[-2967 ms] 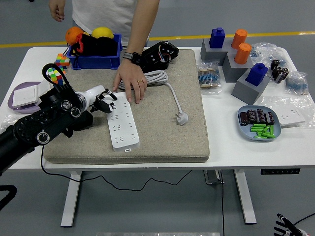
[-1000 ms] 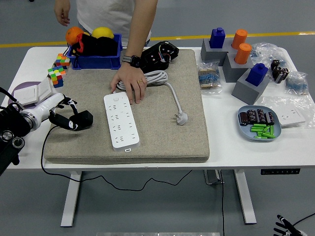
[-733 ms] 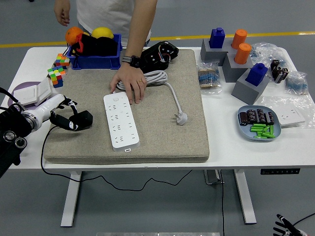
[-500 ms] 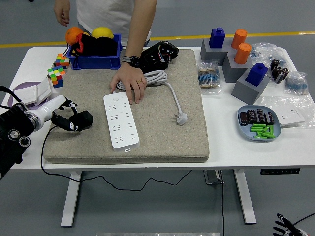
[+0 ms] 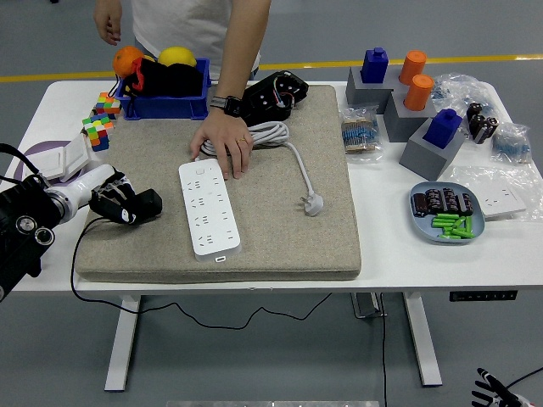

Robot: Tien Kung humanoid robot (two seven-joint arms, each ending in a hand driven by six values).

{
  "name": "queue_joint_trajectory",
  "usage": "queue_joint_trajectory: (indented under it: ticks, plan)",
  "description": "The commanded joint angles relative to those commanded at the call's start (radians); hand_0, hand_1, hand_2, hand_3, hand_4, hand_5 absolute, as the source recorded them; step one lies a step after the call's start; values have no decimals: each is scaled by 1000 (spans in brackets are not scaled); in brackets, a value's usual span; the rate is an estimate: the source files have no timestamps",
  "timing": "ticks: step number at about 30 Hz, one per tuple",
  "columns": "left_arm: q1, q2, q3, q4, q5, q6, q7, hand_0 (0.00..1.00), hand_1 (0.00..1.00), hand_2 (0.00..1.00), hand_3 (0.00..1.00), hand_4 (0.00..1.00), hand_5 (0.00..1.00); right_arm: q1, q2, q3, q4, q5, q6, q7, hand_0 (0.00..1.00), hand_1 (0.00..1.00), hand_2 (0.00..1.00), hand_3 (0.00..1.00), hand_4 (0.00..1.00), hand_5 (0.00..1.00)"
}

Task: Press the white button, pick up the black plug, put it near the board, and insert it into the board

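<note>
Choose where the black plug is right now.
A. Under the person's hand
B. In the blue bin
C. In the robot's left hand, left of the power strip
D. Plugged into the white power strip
C: the left hand grips the black plug, apart from the white power strip on the mat.

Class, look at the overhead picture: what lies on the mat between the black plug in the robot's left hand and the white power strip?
Nothing. In the head view, only bare beige mat separates the black plug, gripped by the left hand, from the white power strip.
</note>
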Motion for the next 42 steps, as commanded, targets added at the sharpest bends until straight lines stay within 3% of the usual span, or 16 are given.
queue_joint_trajectory:
  ticks: [1, 6, 7, 12, 13, 21, 27, 37, 42]
  plan:
    - [0, 0, 1, 0, -7, 0, 0, 288, 369, 353, 351, 820, 2, 0, 0, -1, 0, 1, 0, 0, 806, 709, 696, 680, 763, 594]
    - [0, 0, 7, -3, -34, 2, -7, 288, 369, 353, 351, 820, 2, -1, -1, 0, 0, 0, 0, 1, 806, 709, 696, 680, 763, 594]
    - [1, -1, 7, -3, -36, 4, -12, 294, 315, 341, 312, 745, 2, -2, -1, 2, 0, 0, 0, 1, 806, 709, 696, 680, 763, 593]
    - [4, 2, -1, -27, -30, 21, -35, 294, 315, 341, 312, 745, 2, -5, 1, 6, 0, -2, 0, 2, 806, 709, 696, 680, 763, 593]
    - [2, 2, -4, -35, -26, 25, -38, 351, 305, 326, 287, 691, 2, -5, 1, 7, 0, -2, 0, 2, 806, 709, 695, 678, 763, 594]
    - [-26, 11, 0, -106, -6, 38, -45, 371, 295, 324, 286, 727, 2, -2, 1, 12, 0, -2, -2, 5, 806, 709, 695, 676, 762, 593]
    - [-68, 13, 62, -133, -7, 48, -55, 385, 290, 319, 280, 709, 2, -3, 2, 14, 0, -3, -2, 4, 806, 708, 693, 675, 762, 593]
    - [-164, 11, 215, -95, 1, 46, -39, 382, 286, 316, 277, 690, 2, -1, 0, 11, 0, 1, -3, 5, 806, 708, 693, 674, 762, 593]
    - [-199, 0, 258, -88, 15, 45, -26, 382, 286, 316, 277, 690, 2, 0, -1, 11, 0, 2, -3, 4, 806, 708, 693, 674, 762, 593]
